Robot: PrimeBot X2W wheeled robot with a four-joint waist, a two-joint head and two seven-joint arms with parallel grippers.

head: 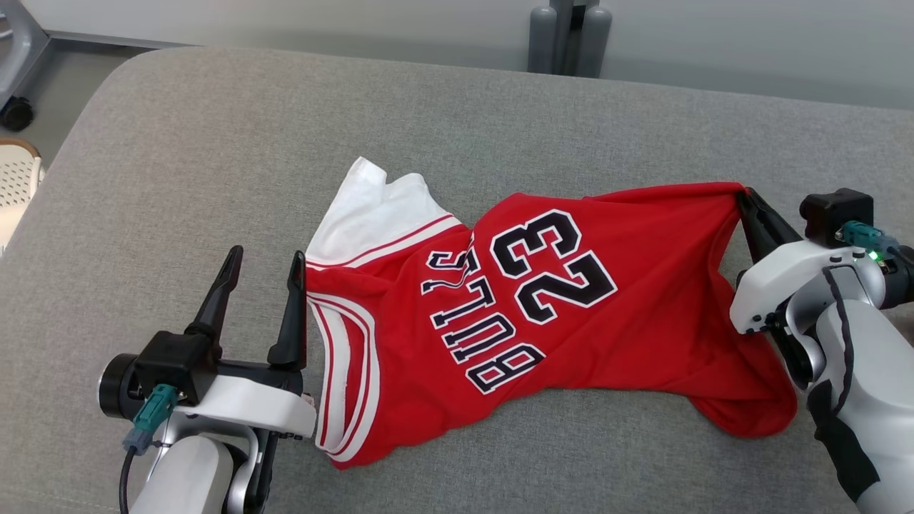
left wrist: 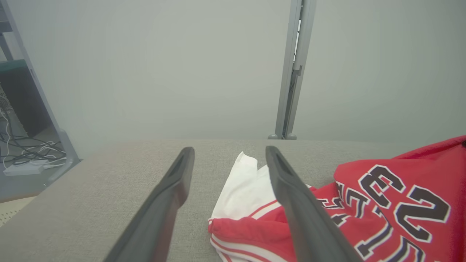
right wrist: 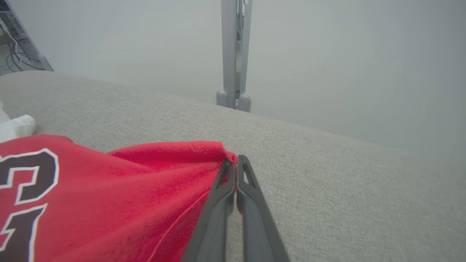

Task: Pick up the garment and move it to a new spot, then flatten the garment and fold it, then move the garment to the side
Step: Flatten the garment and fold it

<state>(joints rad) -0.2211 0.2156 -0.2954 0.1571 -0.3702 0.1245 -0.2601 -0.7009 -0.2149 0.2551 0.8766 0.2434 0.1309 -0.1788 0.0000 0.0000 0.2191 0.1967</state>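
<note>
— Head view first: where does the garment (head: 457,314) lie?

— In the middle of the grey cushion (head: 200,164), spread crosswise from left to right. It is a red jersey with white-striped trim. The dark, white-edged "23" and lettering face up and read upside down from the robot's side. A white part is bunched at its far left corner.

— Is it flat?

— No. The cloth is wrinkled, and its far right corner is pulled up into a ridge. The near right corner sags in a fold beside the right arm's wrist.

— What is the right gripper (head: 745,194) doing?

— Its two dark fingers are pressed together on that raised far right corner. The right wrist view shows red fabric pinched between the tips, so it has hold of the garment.

— And the left gripper (head: 265,253)?

— Its fingers stand wide apart and point toward the far side, and it grips nothing. It sits at the near left, with its right finger just beside the jersey's striped left edge. I cannot tell whether that finger touches the cloth. In the left wrist view the bare cushion and the garment's white part show between the fingers.

— Anything beyond the cushion?

— A grey post (head: 569,32) stands behind its far edge, in front of a pale wall. A dark caster wheel (head: 16,113) sits on the floor at the far left.
</note>
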